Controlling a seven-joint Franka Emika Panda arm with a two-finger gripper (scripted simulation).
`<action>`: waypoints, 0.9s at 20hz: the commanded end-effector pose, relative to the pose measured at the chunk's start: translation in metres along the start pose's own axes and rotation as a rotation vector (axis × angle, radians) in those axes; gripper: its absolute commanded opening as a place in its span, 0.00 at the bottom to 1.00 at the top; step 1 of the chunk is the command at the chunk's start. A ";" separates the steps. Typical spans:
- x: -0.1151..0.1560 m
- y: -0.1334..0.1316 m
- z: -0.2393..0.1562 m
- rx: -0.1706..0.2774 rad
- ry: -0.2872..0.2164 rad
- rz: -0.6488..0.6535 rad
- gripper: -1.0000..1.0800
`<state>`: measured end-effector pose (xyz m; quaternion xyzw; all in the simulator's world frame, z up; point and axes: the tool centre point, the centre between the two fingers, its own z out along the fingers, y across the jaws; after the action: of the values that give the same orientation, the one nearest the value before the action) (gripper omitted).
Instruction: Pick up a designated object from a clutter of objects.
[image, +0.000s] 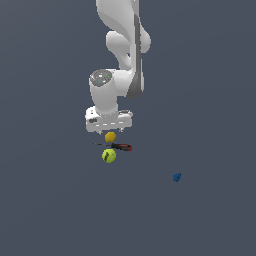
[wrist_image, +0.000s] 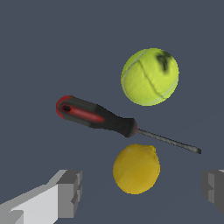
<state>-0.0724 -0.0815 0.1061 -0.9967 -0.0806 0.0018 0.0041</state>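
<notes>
Only the exterior view shows 1 tiny blue block (image: 176, 177). The wrist view shows the gripper (wrist_image: 142, 192) spread wide around 1 lemon, 1 screwdriver (wrist_image: 98, 117), 1 tennis ball (wrist_image: 149, 77).

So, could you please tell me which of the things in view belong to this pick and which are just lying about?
Part of the job:
- lemon
- gripper, open, its fingers either side of the lemon

Just lying about:
- tennis ball
- screwdriver
- blue block

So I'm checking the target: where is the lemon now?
In the exterior view, the lemon sits just below the gripper, with the screwdriver between it and the tennis ball.
</notes>
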 end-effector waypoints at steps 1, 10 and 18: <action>-0.009 0.004 0.011 -0.003 0.002 -0.010 0.96; -0.026 0.010 0.028 -0.008 0.003 -0.024 0.96; -0.026 0.010 0.036 -0.008 0.002 -0.023 0.96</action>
<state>-0.0961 -0.0951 0.0733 -0.9958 -0.0919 0.0001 0.0002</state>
